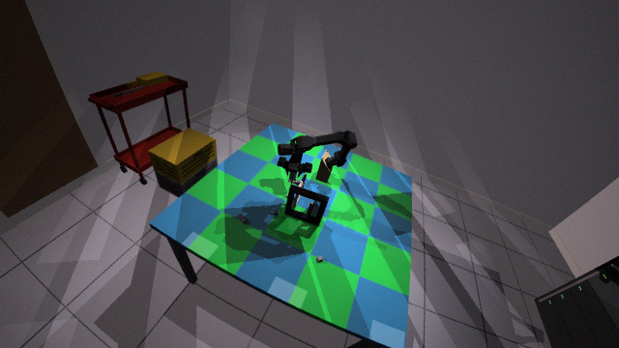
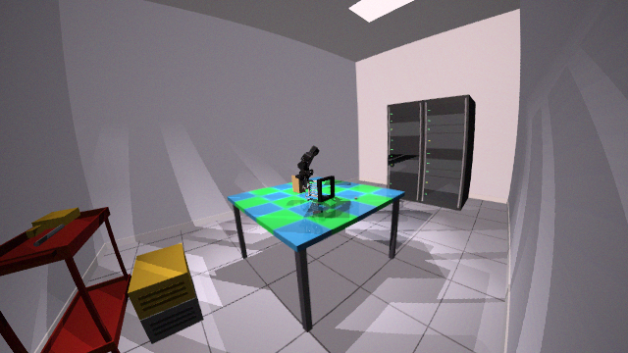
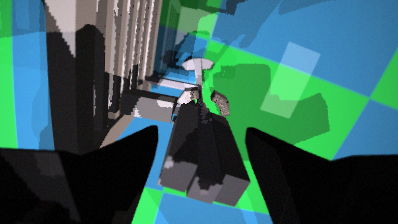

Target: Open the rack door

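Note:
The black rack frame (image 1: 305,218) (image 2: 333,187) stands upright on the checkered table (image 1: 232,165) (image 2: 294,230). The slatted door (image 3: 125,55) is swung out from the frame toward the arm; its exact angle cannot be read. The dark handle (image 3: 200,155) lies lengthwise between the fingers in the wrist view, beside the door. Whether it is turned a full quarter cannot be told. My gripper (image 3: 202,133) is open, with a visible gap on each side of the handle. In the top and exterior views the fingers are small and partly lost against the door.
A brown block (image 1: 323,173) (image 2: 296,183) stands behind the frame, near the arm's base. A small grey piece (image 1: 319,259) and a dark piece (image 1: 243,218) lie on the table. A red cart (image 1: 150,99) and yellow boxes (image 1: 181,150) stand off the table.

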`<state>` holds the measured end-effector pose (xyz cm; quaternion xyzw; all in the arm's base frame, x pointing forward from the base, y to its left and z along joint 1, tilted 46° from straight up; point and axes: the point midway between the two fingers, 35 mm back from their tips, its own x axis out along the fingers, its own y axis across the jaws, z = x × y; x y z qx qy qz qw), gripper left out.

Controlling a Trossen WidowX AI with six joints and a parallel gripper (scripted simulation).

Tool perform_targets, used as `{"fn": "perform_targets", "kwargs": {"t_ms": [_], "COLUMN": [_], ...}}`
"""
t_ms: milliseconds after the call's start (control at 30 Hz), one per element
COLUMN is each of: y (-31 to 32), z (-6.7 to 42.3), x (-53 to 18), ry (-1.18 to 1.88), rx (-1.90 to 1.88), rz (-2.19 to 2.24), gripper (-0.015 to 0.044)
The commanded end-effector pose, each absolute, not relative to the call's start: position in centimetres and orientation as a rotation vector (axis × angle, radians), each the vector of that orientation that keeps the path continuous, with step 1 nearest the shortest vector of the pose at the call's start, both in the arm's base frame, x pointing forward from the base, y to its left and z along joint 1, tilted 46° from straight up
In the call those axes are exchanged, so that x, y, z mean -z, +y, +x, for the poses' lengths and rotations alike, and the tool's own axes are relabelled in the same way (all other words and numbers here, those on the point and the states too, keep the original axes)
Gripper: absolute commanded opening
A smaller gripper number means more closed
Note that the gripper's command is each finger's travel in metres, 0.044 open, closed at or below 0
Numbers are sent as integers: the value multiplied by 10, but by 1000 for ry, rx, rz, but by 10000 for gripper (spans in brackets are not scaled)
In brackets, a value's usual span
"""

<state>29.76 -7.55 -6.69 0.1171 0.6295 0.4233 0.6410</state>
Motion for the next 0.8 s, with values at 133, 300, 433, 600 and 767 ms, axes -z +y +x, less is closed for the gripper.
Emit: {"fn": "perform_targets", "kwargs": {"t_ms": [133, 300, 433, 600, 767], "y": [-82, -87, -91, -96, -101], "z": [300, 301, 302, 304, 305], "x": [62, 57, 53, 48, 43], "ry": [1436, 1436, 1437, 1437, 1438], "rx": [-968, -967, -966, -965, -965], "rz": [266, 266, 266, 266, 267], "gripper": [285, 285, 285, 285, 285]}}
